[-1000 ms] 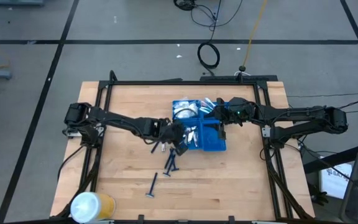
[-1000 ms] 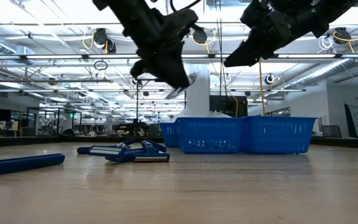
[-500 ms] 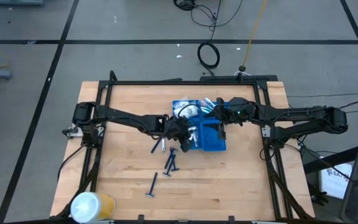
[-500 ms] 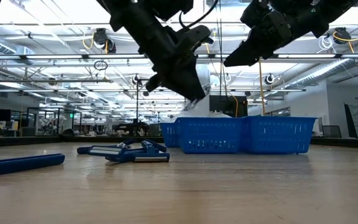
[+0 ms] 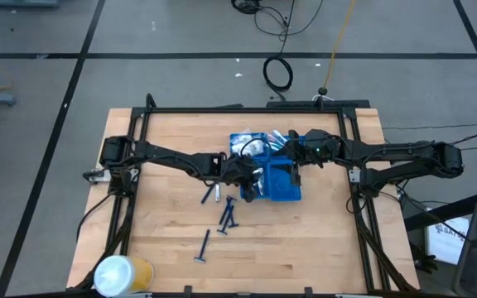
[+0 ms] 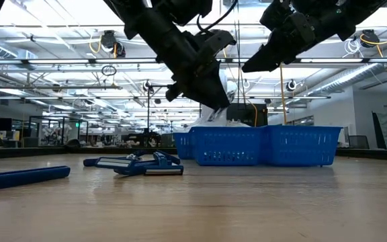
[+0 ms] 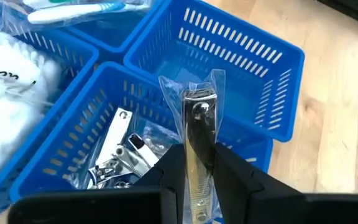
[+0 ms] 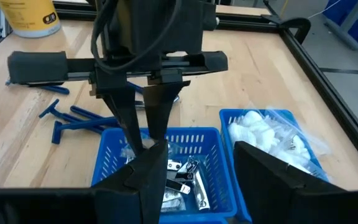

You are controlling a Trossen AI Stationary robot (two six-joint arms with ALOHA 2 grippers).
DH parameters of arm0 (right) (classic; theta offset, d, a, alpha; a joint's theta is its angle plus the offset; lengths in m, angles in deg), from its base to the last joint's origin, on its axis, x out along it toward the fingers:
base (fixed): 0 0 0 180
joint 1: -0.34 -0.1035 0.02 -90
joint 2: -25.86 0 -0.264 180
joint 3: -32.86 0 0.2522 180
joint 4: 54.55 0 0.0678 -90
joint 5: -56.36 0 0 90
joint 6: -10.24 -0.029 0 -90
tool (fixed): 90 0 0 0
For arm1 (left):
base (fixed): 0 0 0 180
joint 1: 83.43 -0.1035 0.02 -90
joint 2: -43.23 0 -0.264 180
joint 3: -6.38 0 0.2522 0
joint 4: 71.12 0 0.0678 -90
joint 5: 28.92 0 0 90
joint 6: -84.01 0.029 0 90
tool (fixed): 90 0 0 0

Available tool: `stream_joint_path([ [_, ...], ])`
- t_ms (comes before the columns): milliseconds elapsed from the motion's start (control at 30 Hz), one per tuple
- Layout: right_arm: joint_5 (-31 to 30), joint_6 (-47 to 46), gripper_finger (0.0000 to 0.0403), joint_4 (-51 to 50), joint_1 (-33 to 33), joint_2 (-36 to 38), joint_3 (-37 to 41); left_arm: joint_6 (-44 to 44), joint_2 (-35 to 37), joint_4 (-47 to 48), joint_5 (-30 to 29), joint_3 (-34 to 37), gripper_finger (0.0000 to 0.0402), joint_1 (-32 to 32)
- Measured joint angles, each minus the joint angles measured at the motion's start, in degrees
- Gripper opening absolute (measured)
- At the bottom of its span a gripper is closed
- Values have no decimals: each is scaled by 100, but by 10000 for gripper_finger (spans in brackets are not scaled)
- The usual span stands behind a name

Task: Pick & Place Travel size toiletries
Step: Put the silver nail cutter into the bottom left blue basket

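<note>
Nail clipper (image 7: 195, 146) upright between left fingers (image 7: 171, 177).

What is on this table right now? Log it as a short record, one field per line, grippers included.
left gripper: closed on a wrapped nail clipper, above the blue tray
compartment below: holds more nail clippers
right gripper: open, empty, hovering over the tray
other compartments: white cotton packet; toothbrush
on the table: blue razors lying beside the tray
</note>
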Motion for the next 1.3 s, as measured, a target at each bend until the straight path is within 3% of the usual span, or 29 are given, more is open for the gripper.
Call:
stream_joint_path([
  [133,-2,2,171,-2,0,0,0,40,0,-71,-10,0,96,0],
  [400,-4,0,171,-1,0,0,0,209,0,-57,-84,0,204,-4],
  [533,-7,0,171,-2,0,0,0,285,78,195,-82,0,234,-4],
  [700,-8,0,171,-7,0,0,-1,-572,320,1001,-15,-6,240,21],
  [867,-9,6,171,-33,0,-2,0,-1373,365,2483,-55,-2,241,203],
  [1067,-7,4,171,-27,0,-1,0,-3524,286,4000,-324,4,241,470],
  [1200,-4,3,171,-18,0,-1,0,-4306,270,4151,-740,2,241,558],
  [1300,9,2,171,-5,-2,-1,0,-4533,234,3911,-721,-3,241,564],
])
